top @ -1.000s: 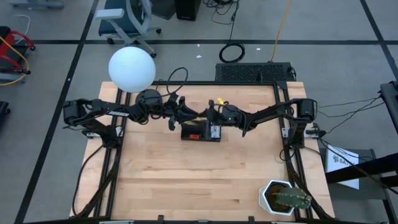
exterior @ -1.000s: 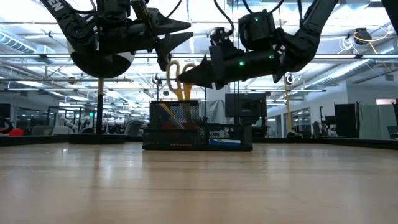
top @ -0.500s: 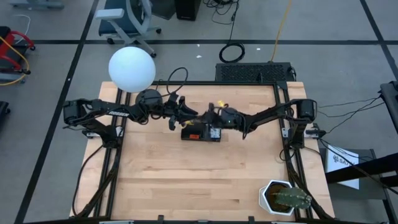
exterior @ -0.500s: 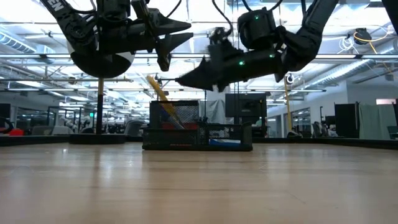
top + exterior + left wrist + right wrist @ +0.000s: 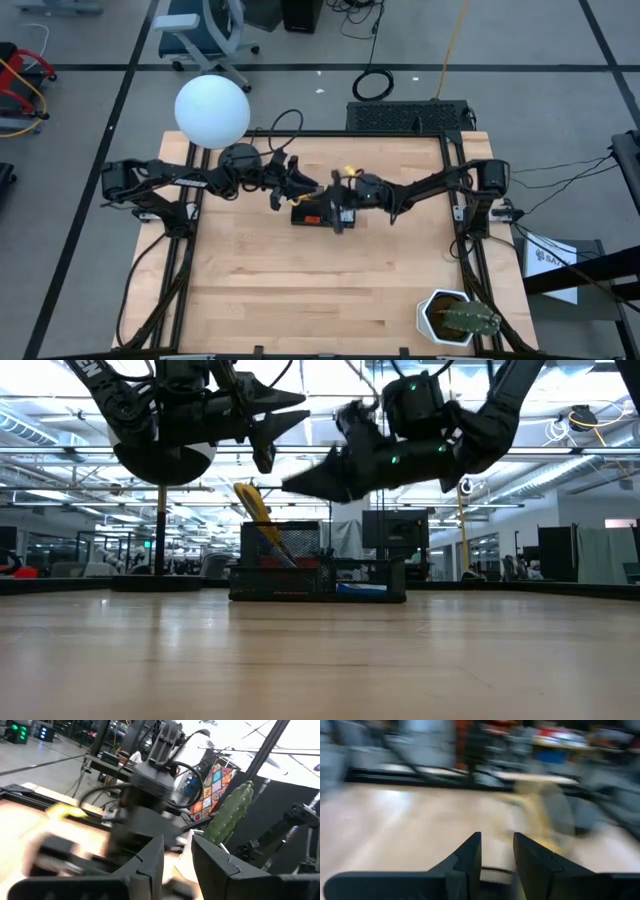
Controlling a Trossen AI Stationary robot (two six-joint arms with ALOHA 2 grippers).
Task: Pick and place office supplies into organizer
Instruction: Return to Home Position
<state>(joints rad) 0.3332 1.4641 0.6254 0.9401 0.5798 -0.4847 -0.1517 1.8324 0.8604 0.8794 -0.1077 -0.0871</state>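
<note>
The scissors [image 5: 252,508] stand in the tall part of the organizer [image 5: 318,575], so I judge the return to rest is in hand. The right hand [image 5: 300,484] hangs above it, slightly spread and empty; the left hand [image 5: 303,410] waits beside, likewise. Next, both must draw back without catching the handles.

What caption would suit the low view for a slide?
Left pincer and right pincer hover above the organizer, yellow scissors poking from its taller section.

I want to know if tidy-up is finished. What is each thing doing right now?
scissors: in the organizer, leaning, sticking out the top.
organizer: upright, scissors inside.
left hand: open, empty, raised beside organizer.
right hand: open, empty, raised over organizer.
cactus: upright.
</note>
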